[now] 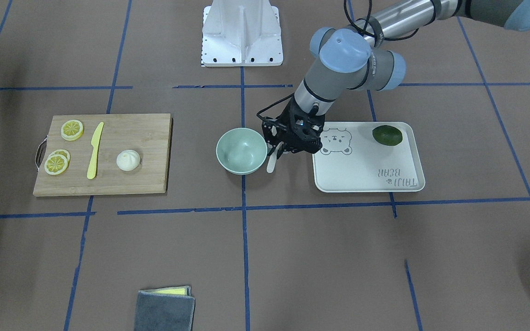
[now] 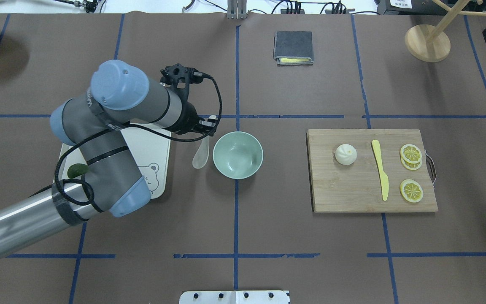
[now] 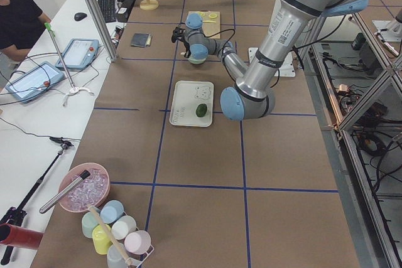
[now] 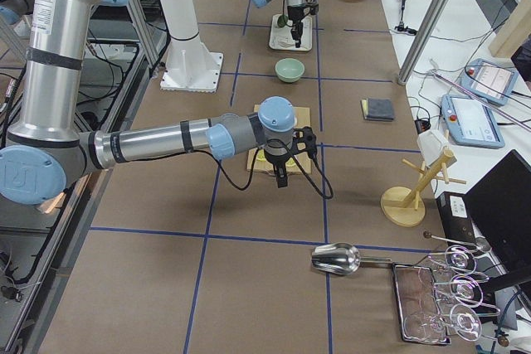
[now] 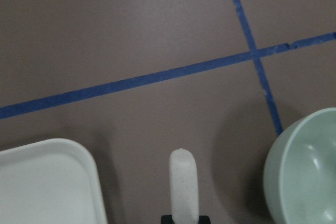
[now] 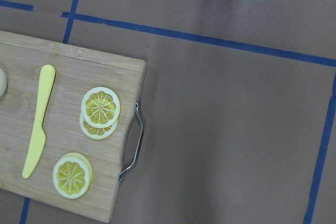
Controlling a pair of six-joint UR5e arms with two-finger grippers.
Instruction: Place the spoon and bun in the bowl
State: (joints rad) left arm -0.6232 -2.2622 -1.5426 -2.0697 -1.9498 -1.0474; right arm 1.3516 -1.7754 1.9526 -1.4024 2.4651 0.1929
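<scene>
My left gripper [image 1: 278, 148] is shut on the pale spoon [image 1: 271, 163] and holds it by the handle, scoop down, right beside the mint-green bowl [image 1: 241, 151]. From overhead the spoon [image 2: 201, 156] hangs just left of the bowl [image 2: 238, 154], outside its rim. The left wrist view shows the spoon handle [image 5: 183, 182] between the tray corner and the bowl [image 5: 307, 174]. The white bun [image 1: 128, 160] sits on the wooden cutting board [image 1: 150, 133], also seen overhead [image 2: 346, 153]. My right gripper [image 4: 280, 178] hovers by the board; I cannot tell whether it is open.
The board also holds a yellow plastic knife [image 1: 95, 151] and lemon slices [image 1: 72, 129]. A white bear-print tray [image 1: 366, 172] with a green avocado [image 1: 387, 135] lies next to my left gripper. A folded grey cloth [image 1: 164, 309] lies at the table's far side.
</scene>
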